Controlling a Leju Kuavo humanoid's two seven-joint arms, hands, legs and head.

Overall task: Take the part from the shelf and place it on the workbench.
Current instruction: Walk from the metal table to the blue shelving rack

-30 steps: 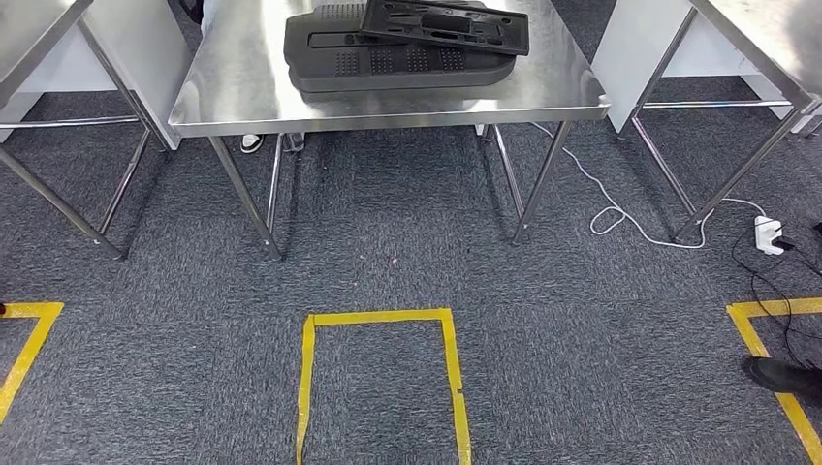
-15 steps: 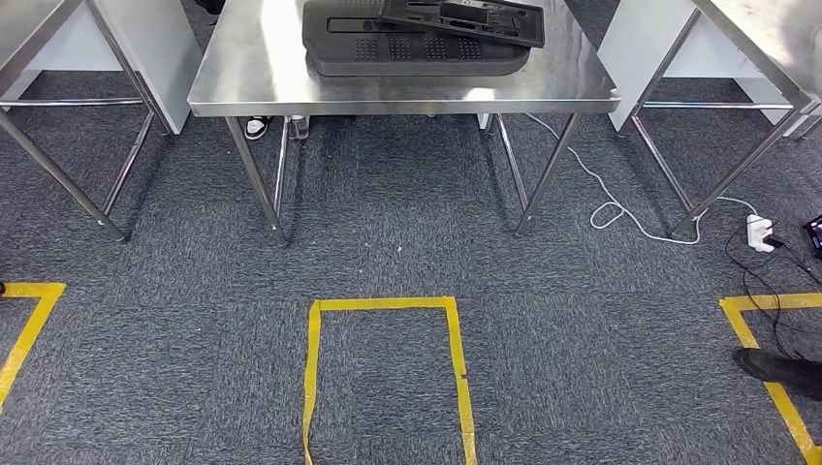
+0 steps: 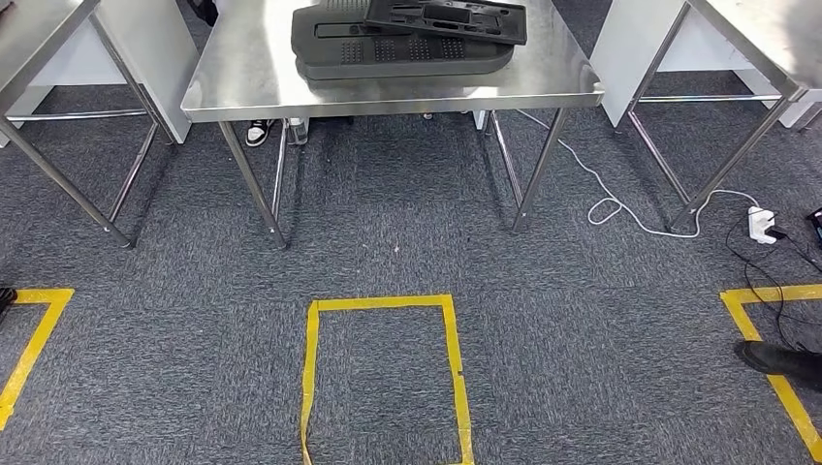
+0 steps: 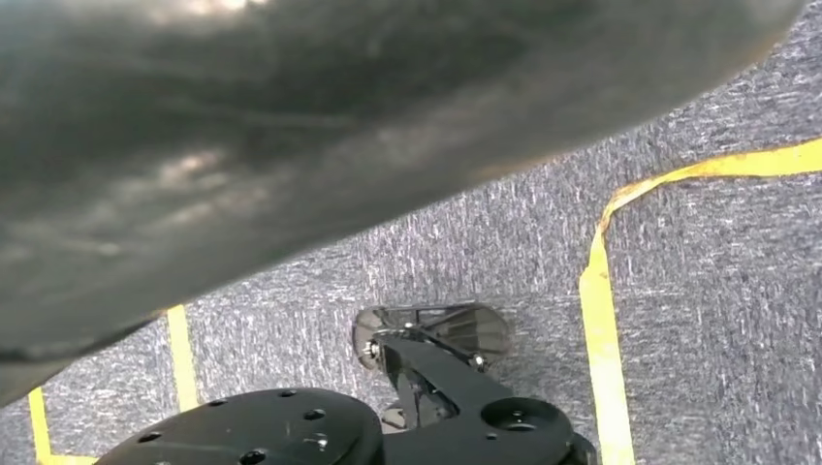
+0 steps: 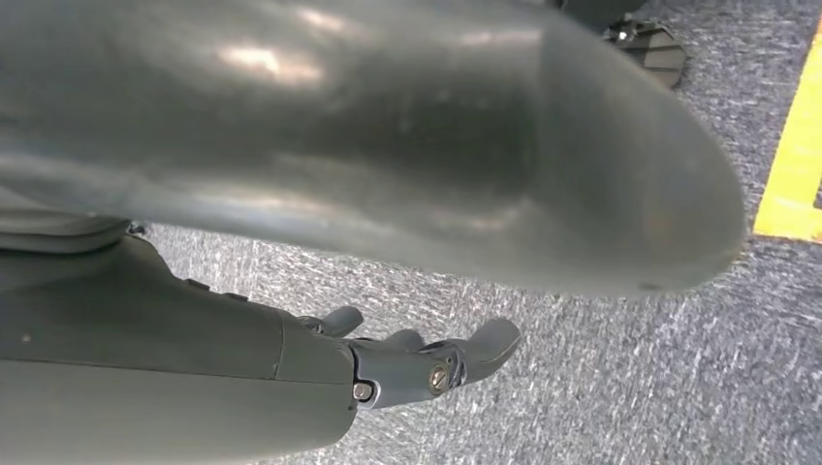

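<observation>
A steel workbench (image 3: pixel 242 82) stands ahead across the carpet. On it lies a large black perforated panel (image 3: pixel 402 53), and a flatter black frame part (image 3: pixel 448 17) rests on top of that panel. My right hand (image 5: pixel 417 358) hangs over the carpet with its fingers (image 5: pixel 485 344) stretched out below the broad grey thumb (image 5: pixel 368 145) and nothing between them. In the left wrist view, the grey blurred bulk of my left hand (image 4: pixel 291 145) hangs above the floor. Its fingers are hidden.
A yellow tape rectangle (image 3: pixel 383 304) marks the carpet in front of the bench. More steel tables stand at left (image 3: pixel 58 39) and right (image 3: pixel 766 48). A white cable and power strip (image 3: pixel 762 225) lie at right. A person's dark shoe (image 3: pixel 783 358) is on the right tape.
The whole picture has shifted, so the camera has moved: bench and tape box sit higher in frame than a second ago. Nothing on the bench has moved.
</observation>
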